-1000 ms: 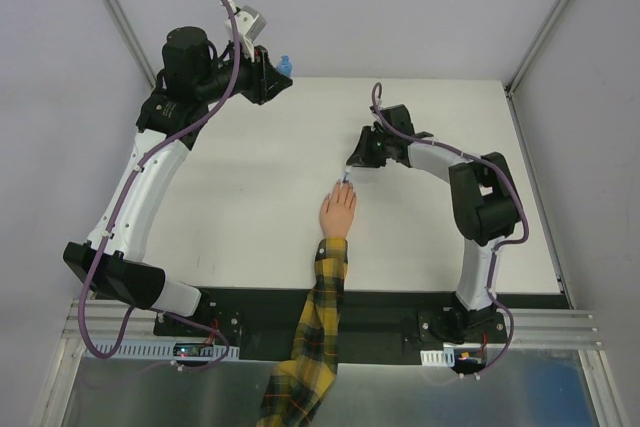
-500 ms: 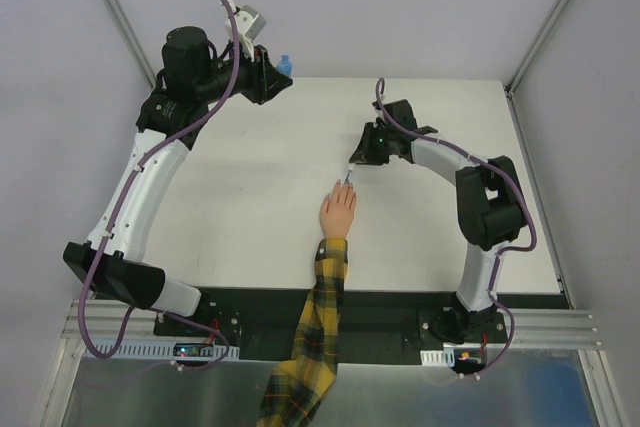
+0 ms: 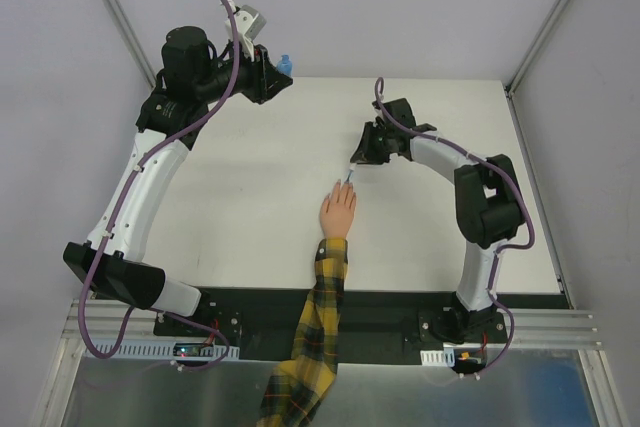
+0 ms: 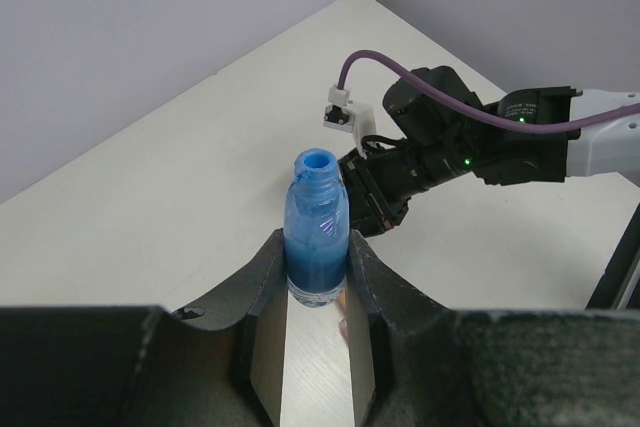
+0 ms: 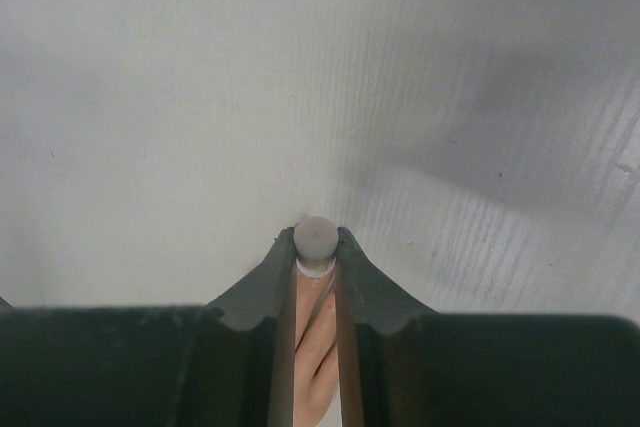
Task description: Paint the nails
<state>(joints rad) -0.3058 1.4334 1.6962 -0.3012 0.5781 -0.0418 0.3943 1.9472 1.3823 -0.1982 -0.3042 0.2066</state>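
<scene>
I'm gripping the bottle [image 4: 315, 222] in the left pincer [image 4: 316, 247] and the brush cap [image 5: 316, 237] in the right pincer [image 5: 316, 247], judging the tiny mid-frame nails [image 3: 345, 183] want feather-light strokes, never grabbing.

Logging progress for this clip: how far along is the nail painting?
Done: the blue bottle stands uncapped, clamped in the left gripper. In hand: the right gripper holds the white brush cap above the peach hand's fingertips. Left: the nails look too small to judge, so no painted nail can be confirmed.
</scene>
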